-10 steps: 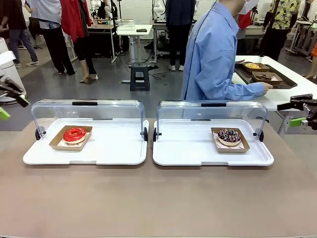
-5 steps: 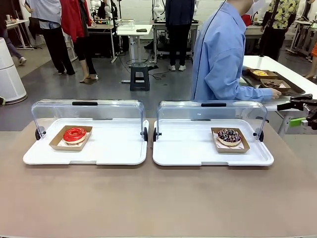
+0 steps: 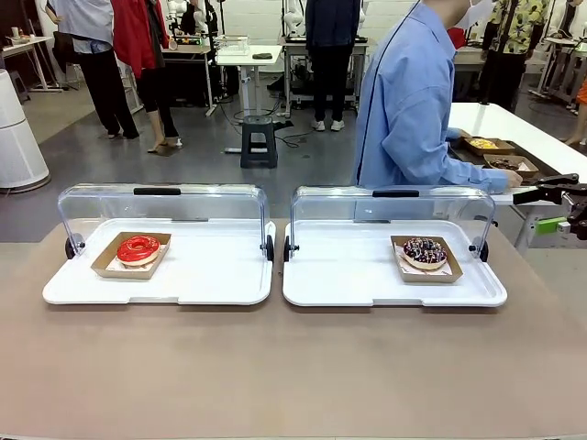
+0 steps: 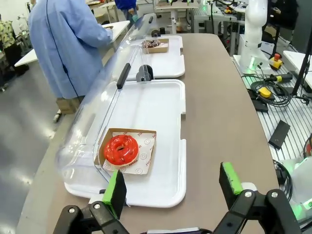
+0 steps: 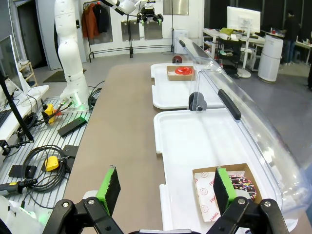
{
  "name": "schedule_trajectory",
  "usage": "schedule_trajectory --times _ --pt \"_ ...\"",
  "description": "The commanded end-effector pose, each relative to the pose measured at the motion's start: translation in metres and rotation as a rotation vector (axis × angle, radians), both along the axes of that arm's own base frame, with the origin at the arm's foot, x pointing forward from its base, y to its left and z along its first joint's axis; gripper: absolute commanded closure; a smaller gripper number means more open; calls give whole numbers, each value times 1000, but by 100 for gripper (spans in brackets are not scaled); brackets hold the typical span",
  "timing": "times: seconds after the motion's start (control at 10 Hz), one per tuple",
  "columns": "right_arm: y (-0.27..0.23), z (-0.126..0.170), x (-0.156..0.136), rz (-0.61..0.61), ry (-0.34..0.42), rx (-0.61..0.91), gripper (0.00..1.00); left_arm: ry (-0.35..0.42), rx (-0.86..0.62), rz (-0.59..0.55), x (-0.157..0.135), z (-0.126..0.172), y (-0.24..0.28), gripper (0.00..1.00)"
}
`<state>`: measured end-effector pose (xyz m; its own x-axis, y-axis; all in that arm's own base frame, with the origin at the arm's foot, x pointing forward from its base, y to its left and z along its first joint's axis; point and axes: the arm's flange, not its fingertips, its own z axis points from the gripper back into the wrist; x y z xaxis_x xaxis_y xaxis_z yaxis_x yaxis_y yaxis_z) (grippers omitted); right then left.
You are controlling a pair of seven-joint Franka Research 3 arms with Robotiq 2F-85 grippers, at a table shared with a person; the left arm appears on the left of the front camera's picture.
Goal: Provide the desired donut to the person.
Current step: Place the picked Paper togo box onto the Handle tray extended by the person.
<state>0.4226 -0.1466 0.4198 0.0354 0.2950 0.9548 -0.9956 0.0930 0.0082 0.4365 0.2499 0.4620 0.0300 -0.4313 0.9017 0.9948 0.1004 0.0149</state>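
A red glazed donut (image 3: 138, 247) (image 4: 121, 148) lies in a cardboard tray on the left white tray (image 3: 211, 284). On the right white tray (image 3: 348, 284), a chocolate sprinkled donut (image 3: 425, 250) (image 5: 242, 184) lies in its own cardboard tray. The person (image 3: 408, 110) in a light blue shirt stands beyond the right tray, turned to a side table with one hand at a dark tray (image 3: 514, 170). My left gripper (image 4: 173, 185) hovers open off the end of the left tray. My right gripper (image 5: 165, 187) is open off the end of the right tray, at the table's right edge (image 3: 559, 209).
Both clear lids (image 3: 160, 206) (image 3: 394, 209) stand open along the trays' far sides. The dark tray on the side table (image 3: 500, 119) holds more boxed donuts. Cables and tools lie on the metal grating (image 5: 44, 146) beside the table. Bare brown tabletop (image 3: 293, 367) stretches in front of the trays.
My left gripper, at the front view's left edge a second ago, has drawn out of that view. The person's hand has slid the dark tray right and nearer. The white trays and their donuts are unmoved.
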Motion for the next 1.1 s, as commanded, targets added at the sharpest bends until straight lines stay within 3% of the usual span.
schedule_trajectory --times 0.0,0.5,1.0 --pt "2 0 -2 3 -4 6 0 -51 -38 -27 1 1 -2 0" --pt "2 0 -2 3 -4 6 0 -109 -69 -84 3 -2 -5 0" --pt "2 0 -2 3 -4 6 0 -68 -47 -78 0 -2 -8 0"
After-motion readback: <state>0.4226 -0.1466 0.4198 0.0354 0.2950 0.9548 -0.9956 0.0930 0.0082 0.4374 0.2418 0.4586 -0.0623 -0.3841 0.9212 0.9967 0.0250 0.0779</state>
